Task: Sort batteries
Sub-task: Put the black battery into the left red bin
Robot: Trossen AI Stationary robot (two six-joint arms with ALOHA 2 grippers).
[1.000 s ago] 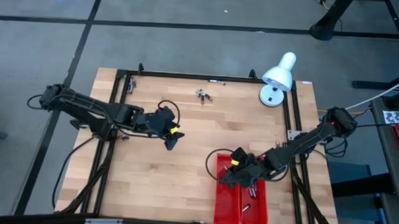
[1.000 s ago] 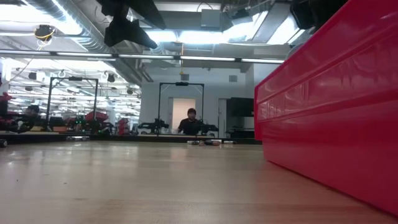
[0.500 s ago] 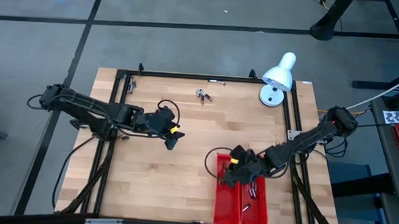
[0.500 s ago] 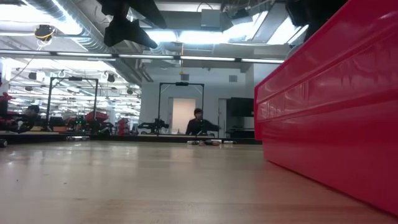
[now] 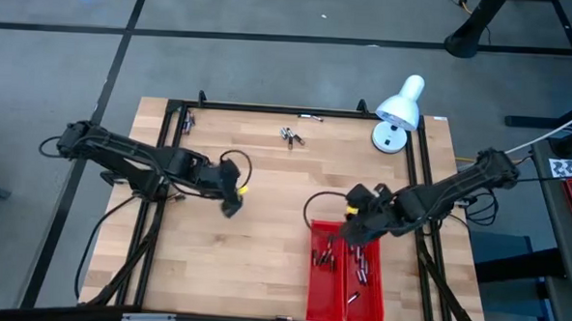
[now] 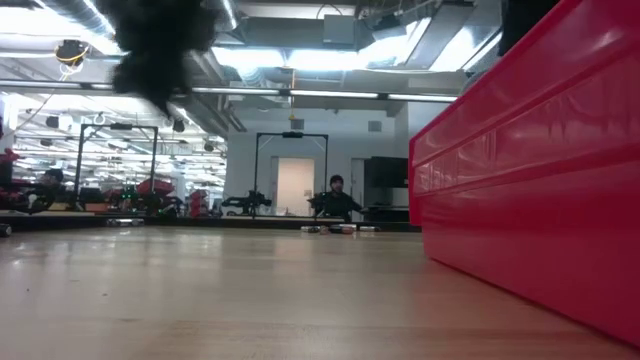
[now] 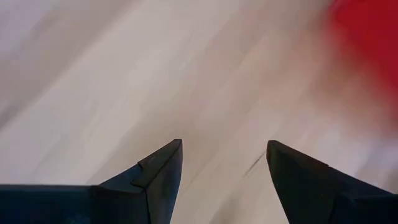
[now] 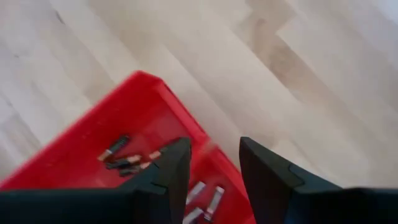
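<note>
A red tray (image 5: 346,297) stands near the table's front edge, right of the middle, with two compartments. Batteries (image 5: 325,257) lie in its left compartment and more batteries (image 5: 361,272) in its right one; the right wrist view shows these batteries (image 8: 121,158) too. A small bunch of loose batteries (image 5: 290,135) lies on the wood near the far edge. My right gripper (image 5: 353,226) (image 8: 214,146) hangs open above the tray's far end, with nothing between its fingers. My left gripper (image 5: 231,202) (image 7: 225,149) is open over bare wood left of the middle, pointing steeply down.
A white desk lamp (image 5: 399,112) stands at the far right corner. A black frame (image 5: 269,108) borders the tabletop. More small batteries (image 5: 185,122) lie at the far left by the frame. Bare wood lies between the arms. A person (image 6: 335,200) is in the room behind.
My right gripper has risen out of the tray and drawn back toward its far end, so the batteries in the left compartment now show. My left gripper has tipped downward and shifted a little toward the table's left, dropping into the top of the low view.
</note>
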